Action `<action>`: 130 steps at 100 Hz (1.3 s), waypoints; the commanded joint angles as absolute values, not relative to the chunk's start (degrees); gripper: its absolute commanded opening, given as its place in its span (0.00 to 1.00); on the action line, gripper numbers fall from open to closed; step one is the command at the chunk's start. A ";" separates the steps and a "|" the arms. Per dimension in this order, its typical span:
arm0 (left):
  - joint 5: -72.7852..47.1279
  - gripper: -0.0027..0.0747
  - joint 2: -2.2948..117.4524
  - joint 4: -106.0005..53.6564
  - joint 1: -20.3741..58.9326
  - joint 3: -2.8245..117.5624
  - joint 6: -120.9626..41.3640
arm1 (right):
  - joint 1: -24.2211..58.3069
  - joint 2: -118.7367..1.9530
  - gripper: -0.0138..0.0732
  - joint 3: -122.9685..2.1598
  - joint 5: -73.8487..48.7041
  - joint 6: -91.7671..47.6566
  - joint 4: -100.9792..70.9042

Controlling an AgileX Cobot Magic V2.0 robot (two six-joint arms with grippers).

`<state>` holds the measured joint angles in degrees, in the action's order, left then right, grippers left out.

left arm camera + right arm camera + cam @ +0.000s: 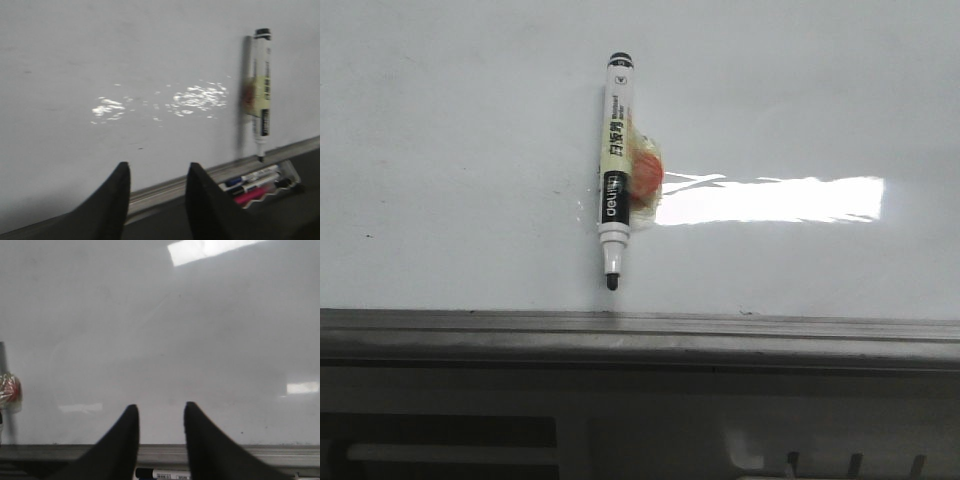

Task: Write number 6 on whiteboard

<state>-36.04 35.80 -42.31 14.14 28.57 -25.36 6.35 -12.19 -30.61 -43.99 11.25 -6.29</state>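
In the front view the whiteboard (470, 150) filled most of the frame, its grey metal rim (640, 335) running along the lower edge. A marker pen (615, 165) stood upright against the board, uncapped tip down just above the rim, held to the surface by an orange-red blob under clear tape (645, 175). No ink stroke of a 6 was visible on the board. Neither gripper appeared in this view.

In the left wrist view the left gripper (156, 192) was open, its two dark fingers (112, 205) apart with nothing between them, pointed at the whiteboard (100, 60). The marker pen (261, 90) was on the board well off to one side of the gripper, beyond the finger nearer to it. Below the pen a clear tray (290, 175) lay beside the board's rim, holding several markers (255, 185), among them a blue-capped one, a black one and a pink one.

In the right wrist view the right gripper (160, 420) was likewise open and empty, facing the bare whiteboard (200, 340). The taped blob (9, 390) sat at the frame's edge, well apart from the gripper. Just past the fingertips, below the rim, part of a black-capped marker (162, 474) showed.
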 commanded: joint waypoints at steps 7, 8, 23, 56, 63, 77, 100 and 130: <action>-31.70 0.58 42.48 -56.89 20.31 30.89 -35.18 | 8.41 -14.67 0.67 -32.59 -40.44 10.19 -6.80; -31.11 0.58 43.05 -57.48 20.64 30.89 -35.45 | 8.50 -14.77 0.67 -32.59 -40.44 10.19 -6.80; -22.12 0.53 48.64 -59.81 28.45 30.89 -35.45 | 9.43 -15.67 0.67 -32.59 -40.31 10.19 -6.80; 3.70 0.53 60.25 -66.00 49.42 32.25 -35.45 | 9.43 -15.91 0.67 -32.59 -39.89 10.19 -6.80; 7.43 0.53 62.60 -65.90 52.18 33.17 -35.45 | 9.43 -15.91 0.67 -32.59 -39.89 10.19 -6.70; 8.04 0.53 67.62 -65.90 54.61 35.46 -35.45 | 9.43 -15.91 0.67 -32.59 -39.89 10.19 -6.59; 8.16 0.53 73.96 -67.14 54.72 38.29 -35.45 | 9.43 -15.91 0.67 -32.59 -40.91 10.19 -6.38; 6.10 0.01 75.84 -67.49 54.72 38.40 -35.55 | 9.53 -15.91 0.64 -32.69 -40.97 4.21 -10.13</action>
<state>5.03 76.73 -67.28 54.80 37.22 -35.35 9.47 -14.74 -30.61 -44.70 9.25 -7.14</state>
